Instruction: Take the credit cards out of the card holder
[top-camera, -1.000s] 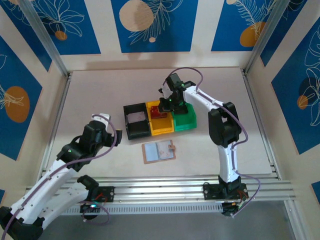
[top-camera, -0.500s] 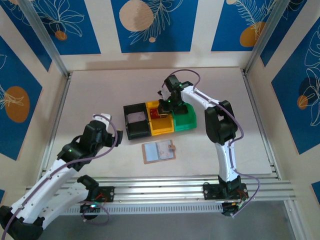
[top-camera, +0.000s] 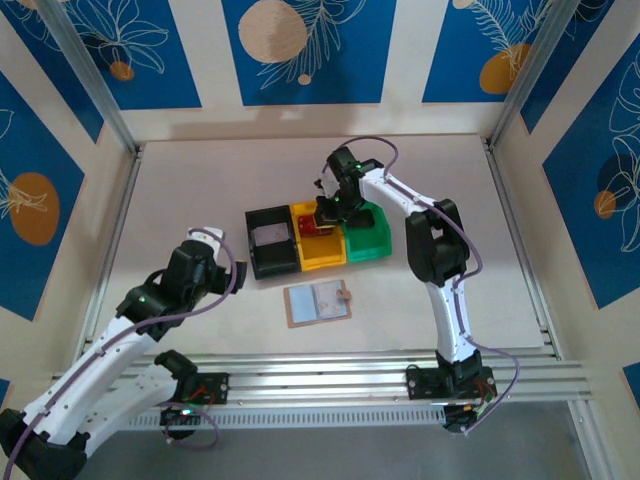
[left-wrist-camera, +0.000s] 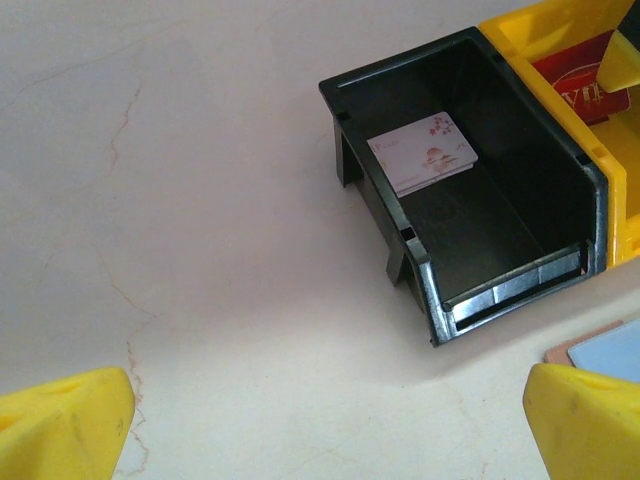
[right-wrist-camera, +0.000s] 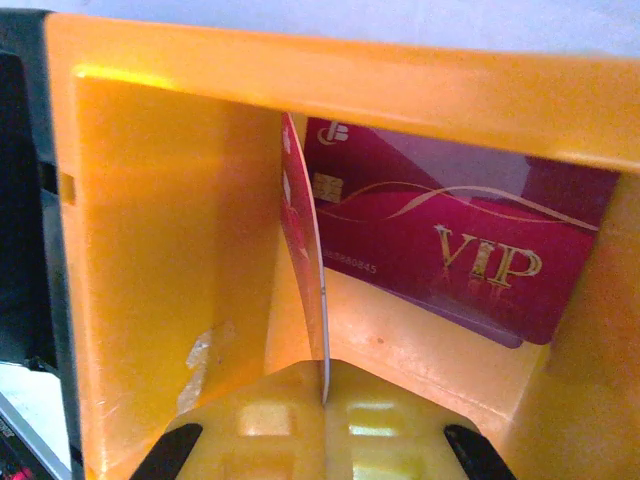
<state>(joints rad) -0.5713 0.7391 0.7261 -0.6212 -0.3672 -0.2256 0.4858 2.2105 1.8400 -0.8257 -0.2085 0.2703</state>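
The card holder (top-camera: 318, 304) lies open and flat on the table in front of the bins; its corner (left-wrist-camera: 600, 352) shows in the left wrist view. My right gripper (right-wrist-camera: 325, 385) is shut on a thin credit card (right-wrist-camera: 303, 260), held edge-on inside the yellow bin (right-wrist-camera: 150, 220). A dark red VIP credit card (right-wrist-camera: 450, 250) lies on that bin's floor. From above, the right gripper (top-camera: 328, 212) hangs over the yellow bin (top-camera: 322, 250). A white credit card (left-wrist-camera: 423, 152) lies in the black bin (left-wrist-camera: 400, 235). My left gripper (left-wrist-camera: 330, 430) stands open above bare table, left of the black bin.
A green bin (top-camera: 372, 243) stands right of the yellow one, and the black bin (top-camera: 272, 262) stands to its left. Metal rails run along the table's near edge. Patterned walls close in the back and sides.
The right gripper has shifted slightly left and lower into the yellow bin, still holding the card. The left arm has not moved.
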